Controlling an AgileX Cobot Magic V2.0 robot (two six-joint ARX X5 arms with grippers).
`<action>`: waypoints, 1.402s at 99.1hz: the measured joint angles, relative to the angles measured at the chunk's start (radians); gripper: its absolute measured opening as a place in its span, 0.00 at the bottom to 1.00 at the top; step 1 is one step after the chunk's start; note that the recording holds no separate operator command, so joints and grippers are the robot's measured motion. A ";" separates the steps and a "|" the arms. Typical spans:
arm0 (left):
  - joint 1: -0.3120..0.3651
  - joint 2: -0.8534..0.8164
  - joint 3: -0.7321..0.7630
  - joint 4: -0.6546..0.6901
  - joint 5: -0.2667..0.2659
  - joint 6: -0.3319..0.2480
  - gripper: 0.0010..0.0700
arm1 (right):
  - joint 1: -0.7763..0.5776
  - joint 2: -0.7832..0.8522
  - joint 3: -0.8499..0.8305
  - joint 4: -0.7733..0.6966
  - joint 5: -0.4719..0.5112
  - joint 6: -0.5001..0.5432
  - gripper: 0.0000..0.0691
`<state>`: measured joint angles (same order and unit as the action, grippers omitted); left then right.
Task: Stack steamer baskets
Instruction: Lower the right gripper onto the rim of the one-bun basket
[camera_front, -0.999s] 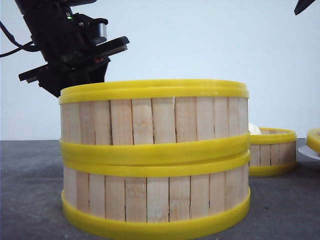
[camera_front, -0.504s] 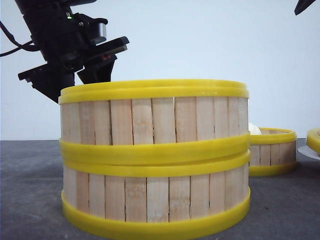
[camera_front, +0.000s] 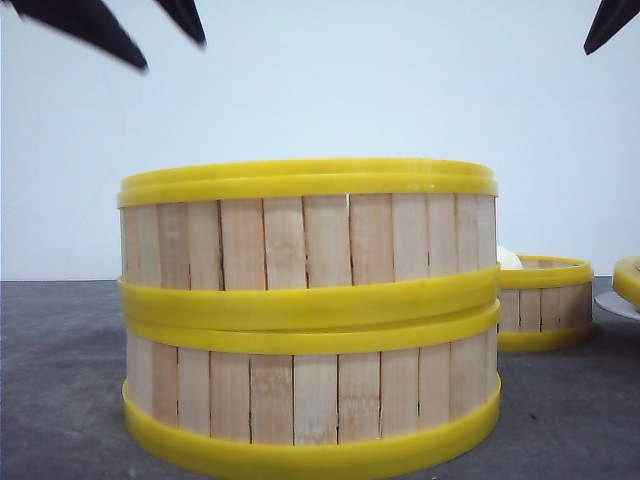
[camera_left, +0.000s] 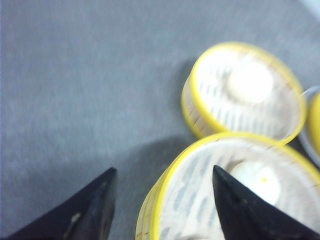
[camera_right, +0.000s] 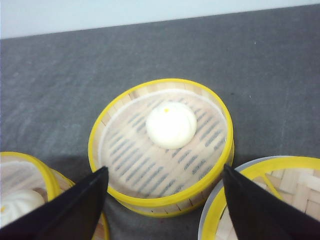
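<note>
My left end effector (camera_left: 162, 200) hangs high, only its two dark fingertips (camera_front: 95, 28) showing at the upper left corner of the front view. Its fingers are spread wide with nothing between them. My right end effector (camera_right: 165, 205) is raised too, one black tip (camera_front: 608, 22) poking in at the upper right corner. Its fingers also stand apart, gripping nothing.

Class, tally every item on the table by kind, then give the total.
Steamer baskets: 3 (upper stacked basket, lower stacked basket, lone basket)
Buns: at least 3 (two stack buns, lone-basket bun)
Plate: 1
Yellow-rimmed piece on plate, basket or lid unclear: 1
Total: at least 8
</note>
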<state>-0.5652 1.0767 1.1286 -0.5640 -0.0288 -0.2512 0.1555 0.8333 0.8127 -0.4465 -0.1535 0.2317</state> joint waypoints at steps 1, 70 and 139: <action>0.000 -0.010 0.000 0.000 0.000 0.000 0.51 | 0.000 0.003 0.000 0.000 0.000 0.000 0.65; 0.000 -0.588 -0.203 -0.195 -0.173 -0.027 0.51 | -0.026 0.555 0.356 -0.089 0.043 -0.019 0.65; 0.000 -0.805 -0.231 -0.480 -0.147 -0.098 0.51 | -0.081 0.890 0.439 -0.056 0.080 -0.018 0.42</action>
<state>-0.5652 0.2714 0.8978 -1.0435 -0.1757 -0.3489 0.0742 1.7237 1.2514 -0.5022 -0.0734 0.2138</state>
